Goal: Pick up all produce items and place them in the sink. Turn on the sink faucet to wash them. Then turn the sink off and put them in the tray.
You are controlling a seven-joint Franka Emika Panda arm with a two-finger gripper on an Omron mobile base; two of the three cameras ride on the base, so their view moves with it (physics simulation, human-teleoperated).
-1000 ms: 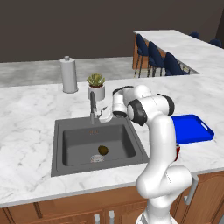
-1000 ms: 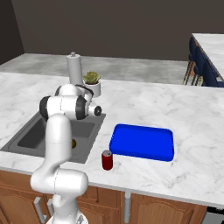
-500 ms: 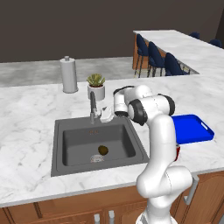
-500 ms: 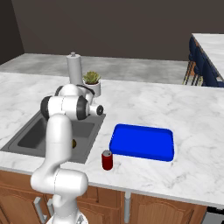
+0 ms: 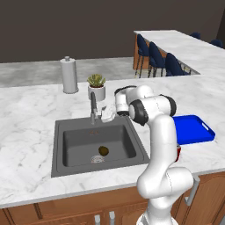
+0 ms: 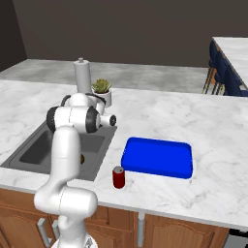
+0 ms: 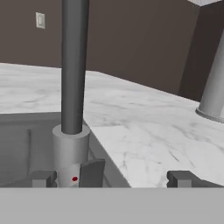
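Spread wide, the gripper (image 5: 107,114) holds nothing and sits low at the far edge of the sink (image 5: 66,161), right beside the base of the faucet (image 5: 93,105). From the hand camera the faucet's grey column (image 7: 73,65) rises just in front of the left finger (image 7: 43,178), with its small lever (image 7: 92,172) between the two fingertips. The right finger (image 7: 181,178) stands over the marble counter (image 7: 144,131). A small brown-olive produce item (image 5: 103,150) lies on the sink floor next to the round drain (image 5: 97,159). A blue tray (image 6: 157,157) rests on the counter to the right of the sink, with a red can (image 6: 118,177) near its front left corner. A potted succulent (image 5: 96,85) and a paper-towel roll (image 5: 69,75) stand beyond the faucet.
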